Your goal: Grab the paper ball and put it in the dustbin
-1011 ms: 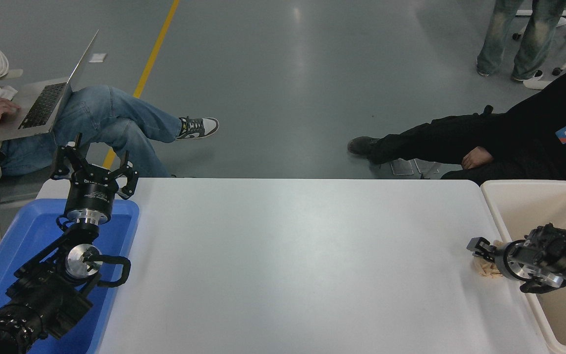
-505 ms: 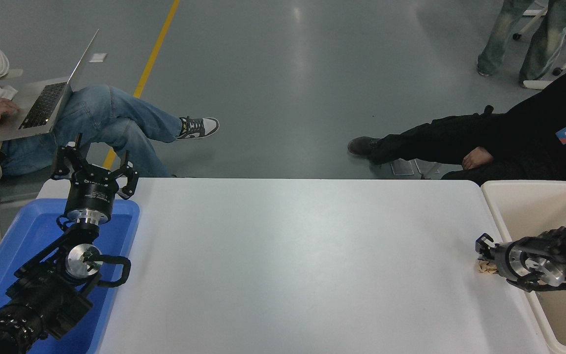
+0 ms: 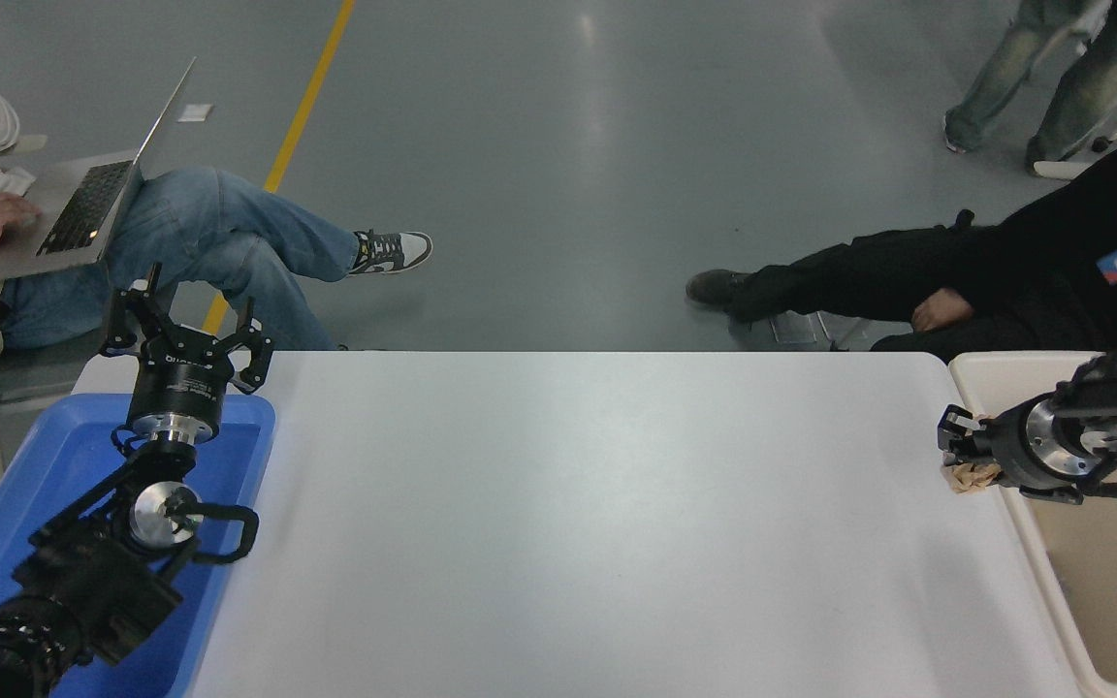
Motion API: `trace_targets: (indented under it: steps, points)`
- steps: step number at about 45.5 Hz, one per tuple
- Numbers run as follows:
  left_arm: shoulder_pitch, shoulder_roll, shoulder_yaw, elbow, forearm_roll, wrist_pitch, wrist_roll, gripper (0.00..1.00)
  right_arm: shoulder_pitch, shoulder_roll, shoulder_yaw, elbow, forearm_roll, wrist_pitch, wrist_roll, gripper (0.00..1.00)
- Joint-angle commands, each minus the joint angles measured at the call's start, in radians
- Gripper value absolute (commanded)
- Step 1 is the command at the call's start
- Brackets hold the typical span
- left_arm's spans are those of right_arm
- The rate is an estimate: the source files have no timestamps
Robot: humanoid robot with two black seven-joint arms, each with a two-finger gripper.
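The tan paper ball [image 3: 972, 476] is held in my right gripper [image 3: 961, 448], which is shut on it and holds it above the table's right edge, just left of the dustbin. Only the lower part of the ball shows below the fingers. The cream-beige dustbin [image 3: 1000, 370] stands at the right edge of the table; my right arm crosses over its near rim. My left gripper [image 3: 186, 330] is open and empty, parked over the blue tray at the lower left.
A bright blue shallow tray [image 3: 74, 436] lies at the table's left end under the left arm. A person with a laptop sits at the far left, another person in black sits at the far right, and a third stands at the top right.
My right gripper has lifted the paper ball off the table and moved up and back toward the dustbin's rim. The left arm has not moved.
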Motion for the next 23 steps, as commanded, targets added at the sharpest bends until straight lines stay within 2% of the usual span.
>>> trace_targets:
  steps: [1, 9, 23]
  points:
    - [0.0, 0.0, 0.0, 0.001, 0.001, 0.0, 0.0, 0.99, 0.436, 0.01, -0.046, 0.191, -0.065, 0.287, 0.006, 0.0]
    - [0.0, 0.0, 0.0, 0.0, 0.001, 0.0, 0.0, 0.99, 0.638, 0.005, 0.032, 0.212, -0.068, 0.51, 0.009, 0.0]
    - [0.0, 0.0, 0.0, 0.0, 0.001, 0.0, 0.0, 0.99, 0.753, 0.011, 0.092, 0.231, -0.066, 0.519, 0.008, 0.0]
